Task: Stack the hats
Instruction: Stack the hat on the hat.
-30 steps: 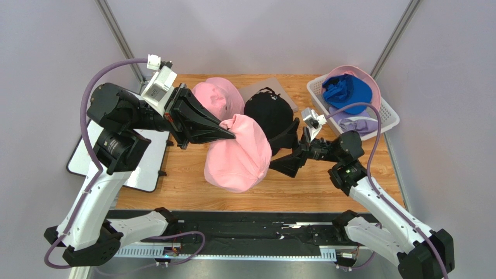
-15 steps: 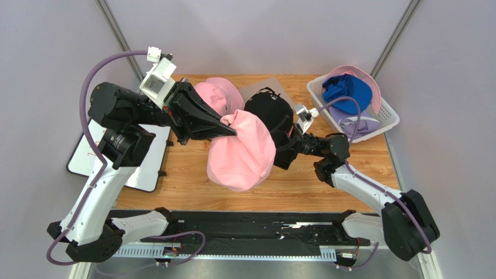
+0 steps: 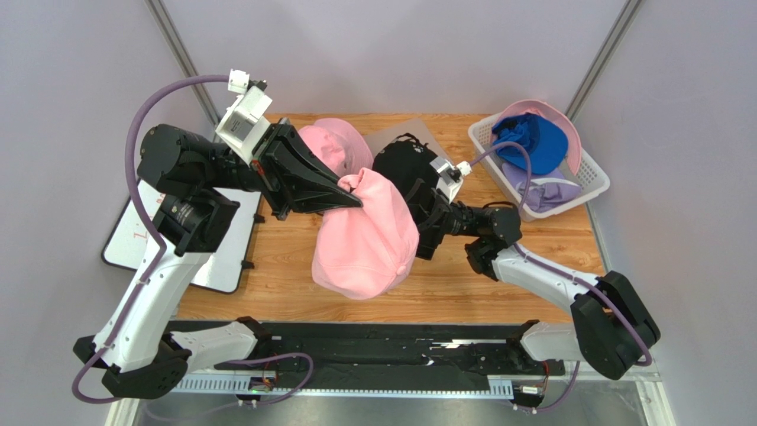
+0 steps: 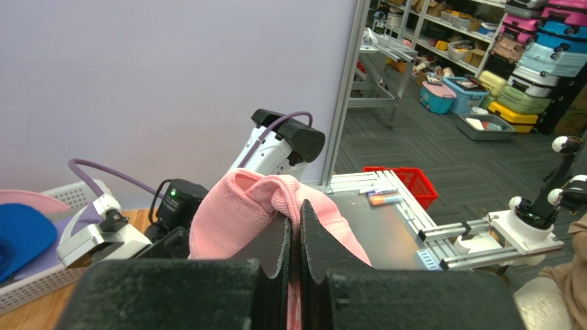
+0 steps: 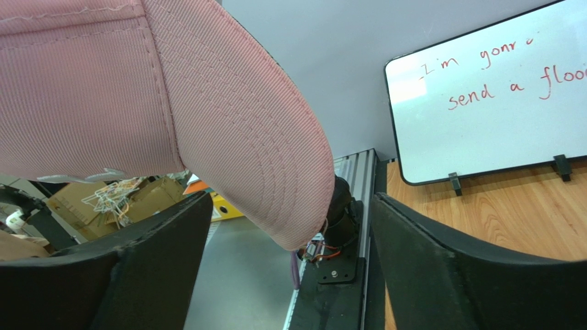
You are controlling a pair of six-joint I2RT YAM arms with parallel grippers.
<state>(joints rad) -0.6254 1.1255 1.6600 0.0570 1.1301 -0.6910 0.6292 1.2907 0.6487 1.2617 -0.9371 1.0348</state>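
My left gripper (image 3: 355, 202) is shut on a fold of a pink hat (image 3: 369, 244) and holds it hanging above the middle of the table. In the left wrist view the ribbed pink fabric (image 4: 234, 206) bunches over the shut left gripper (image 4: 297, 206). My right gripper (image 3: 416, 226) is open at the hat's right side. In the right wrist view the pink hat's brim (image 5: 172, 89) hangs between the wide jaws of the right gripper (image 5: 293, 206), touching neither. A black cap (image 3: 404, 169) and a second pink hat (image 3: 324, 146) lie on the table behind.
A white mesh basket (image 3: 595, 182) at the back right holds a blue cap (image 3: 533, 142), a lavender hat (image 3: 542, 188) and a pink brim (image 3: 569, 133). A whiteboard (image 3: 133, 240) with red writing (image 5: 482, 103) lies at the table's left edge.
My right gripper has moved left and up to the hanging pink hat, so the brim now sits between its jaws. The left gripper shifted slightly, still holding the hat.
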